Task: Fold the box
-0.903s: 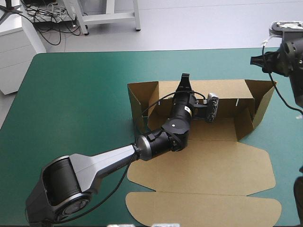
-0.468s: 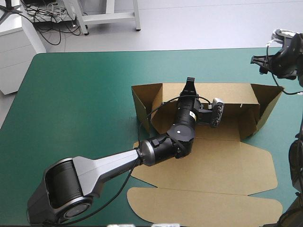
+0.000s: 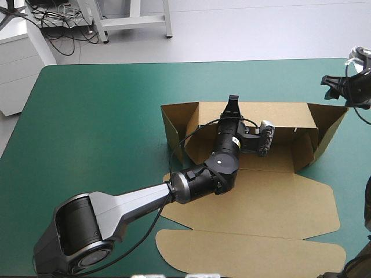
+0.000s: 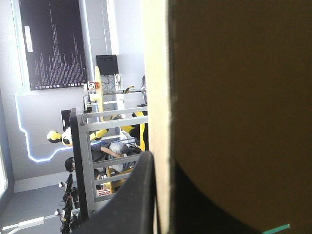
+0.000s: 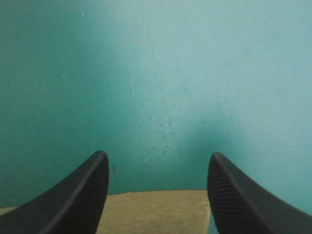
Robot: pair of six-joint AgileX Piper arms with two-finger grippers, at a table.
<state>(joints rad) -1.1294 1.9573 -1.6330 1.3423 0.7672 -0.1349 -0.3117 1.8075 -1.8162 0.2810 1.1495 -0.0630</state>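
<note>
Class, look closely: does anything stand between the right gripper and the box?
Nothing visible does. The right gripper, open, hangs over the teal-green cover, an edge of the box showing between its fingers.

A pale grey floor lies beyond the teal-green table, a white cabinet at its left.

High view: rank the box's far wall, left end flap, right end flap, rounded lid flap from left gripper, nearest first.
1. far wall, pinched in the left gripper
2. left end flap, toward table's left
3. right end flap, toward table's right
4. rounded lid flap, at table's near edge
</note>
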